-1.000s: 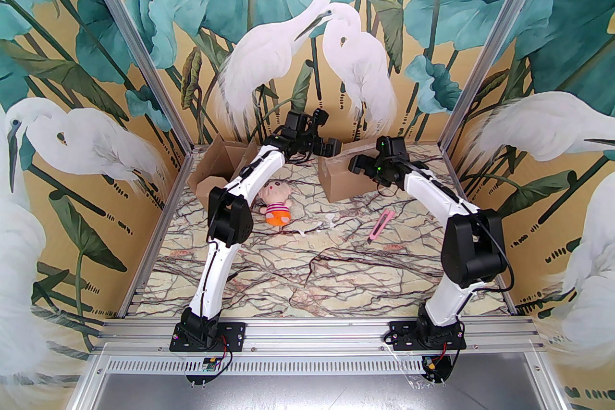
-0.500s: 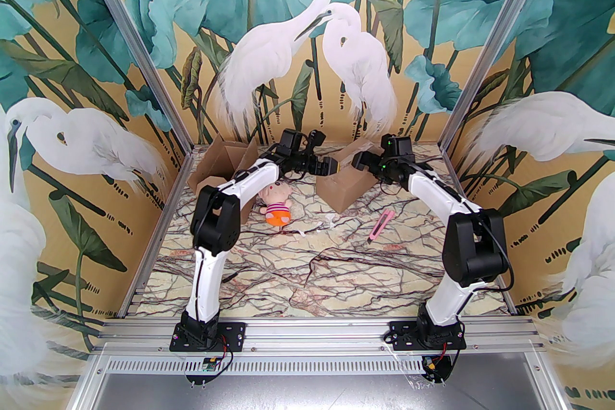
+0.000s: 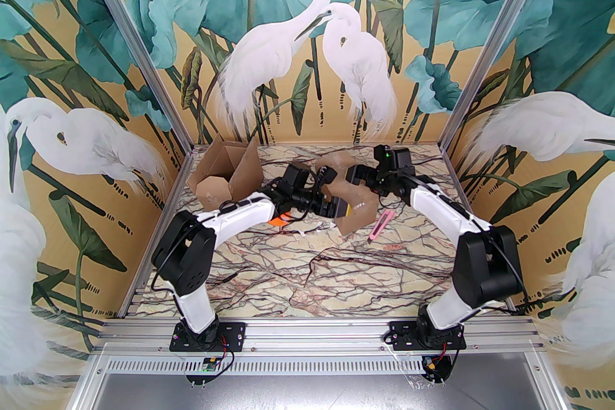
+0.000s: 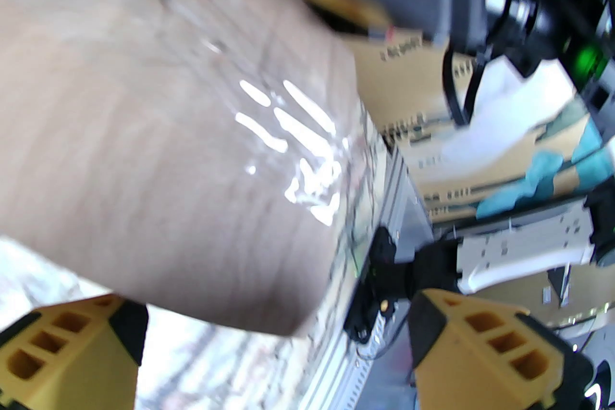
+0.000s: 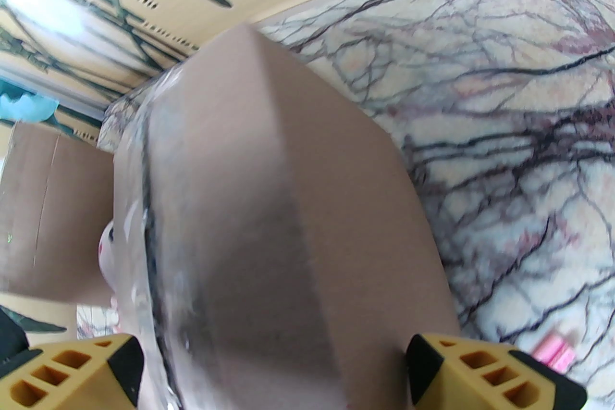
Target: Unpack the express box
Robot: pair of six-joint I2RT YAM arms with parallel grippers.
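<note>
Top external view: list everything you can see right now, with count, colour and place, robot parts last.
express box: one, brown cardboard with clear tape, tilted, far centre of the table, between both grippers
open box: one, brown cardboard, flaps up, far left corner
plush toy: one, orange part showing, mostly hidden behind the left arm
utility knife: one, pink, flat on the table, right of the express box
tape scraps: a few, whitish, just left of the express box's near end
left gripper: one, black and yellow, jaws wide, at the express box's near-left side
right gripper: one, black and yellow, jaws wide, astride the express box
</note>
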